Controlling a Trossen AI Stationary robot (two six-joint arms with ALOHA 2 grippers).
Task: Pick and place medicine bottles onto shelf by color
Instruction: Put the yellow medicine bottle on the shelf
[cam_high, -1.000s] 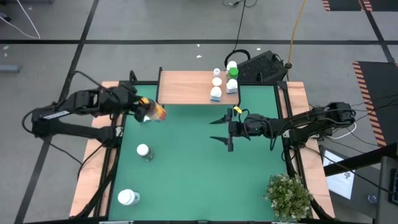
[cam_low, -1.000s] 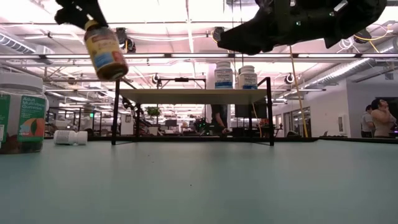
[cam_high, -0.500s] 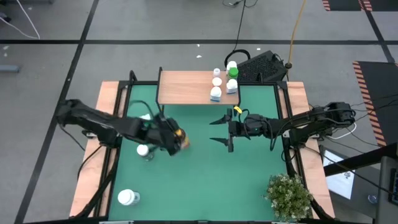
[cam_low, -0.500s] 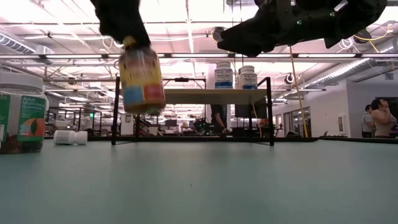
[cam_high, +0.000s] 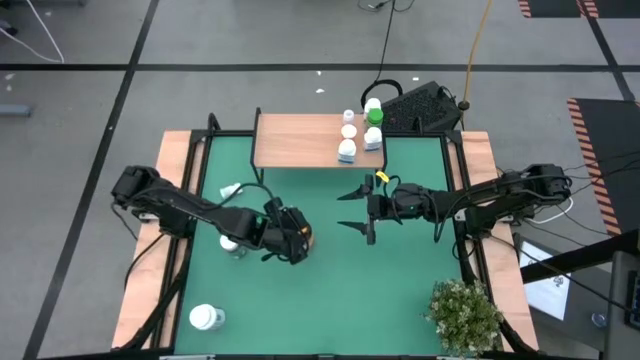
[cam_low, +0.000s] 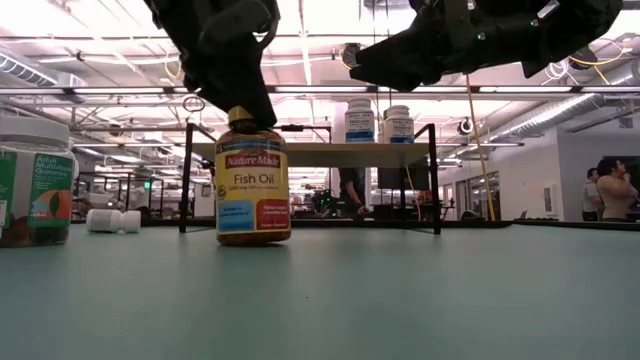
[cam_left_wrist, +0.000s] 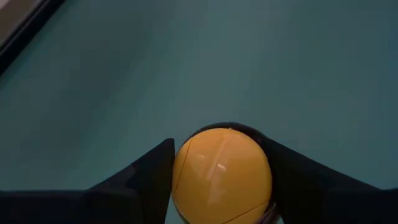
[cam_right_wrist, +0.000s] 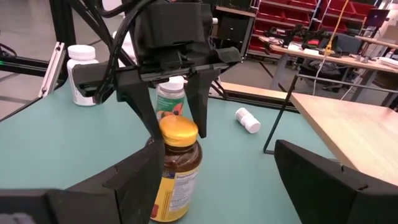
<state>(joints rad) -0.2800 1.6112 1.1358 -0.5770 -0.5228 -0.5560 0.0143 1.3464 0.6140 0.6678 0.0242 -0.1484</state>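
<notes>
My left gripper (cam_high: 296, 240) hangs over the middle of the green table (cam_high: 330, 290), directly above the amber bottle (cam_low: 252, 190). The bottle stands upright on the mat, its base flat on the surface and its "Fish Oil" label facing the low camera. My two fingers (cam_right_wrist: 200, 106) reach down on either side of its yellow cap (cam_left_wrist: 222, 174); from my wrist the cap fills the gap between the dark pads. The right wrist camera shows the fingers close against the cap on each side, so my left jaws stand apart, around the cap and still holding it.

My right gripper (cam_high: 356, 209) waits above the table, right of centre and well apart from the amber bottle, its fingers spread wide and holding nothing.

The shelf (cam_high: 300, 140) stands at the far edge of the table. On its right end sit several bottles in a cluster: white-capped ones (cam_high: 347, 150) and one with a green cap (cam_high: 374, 116). The amber bottle is well in front of the shelf, on the mat.

Other bottles remain on the mat to my left: a small white one lying on its side (cam_high: 229, 190) near the shelf's left leg, another (cam_high: 231, 243) just beside my left arm, and a wide white-lidded jar (cam_high: 206, 318) near the front left corner. A potted plant (cam_high: 464, 315) sits at the front right corner.
</notes>
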